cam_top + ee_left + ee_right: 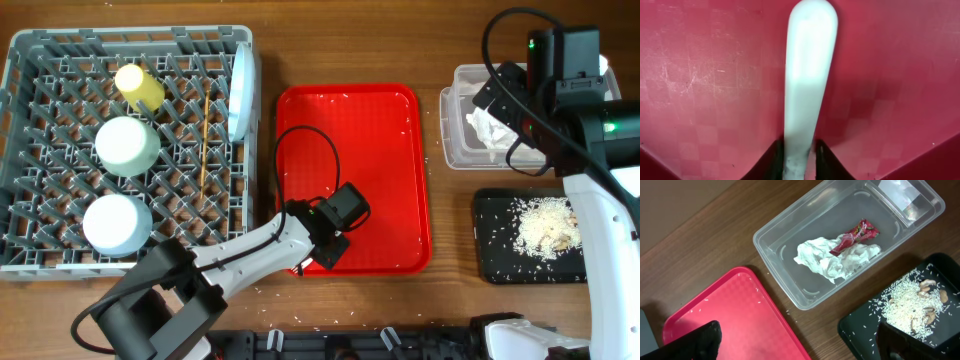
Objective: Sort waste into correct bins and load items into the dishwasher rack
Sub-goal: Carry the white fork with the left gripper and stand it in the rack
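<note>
Left claw is closing on white fork above the red tray.

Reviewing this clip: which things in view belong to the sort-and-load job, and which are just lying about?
On the job: dishwasher rack holding plate, yellow cup, chopsticks, first bowl, second bowl; white fork at the left gripper; clear tub with napkin and red wrapper; black tray with rice scraps.
Lying about: red serving tray, wooden table.
</note>
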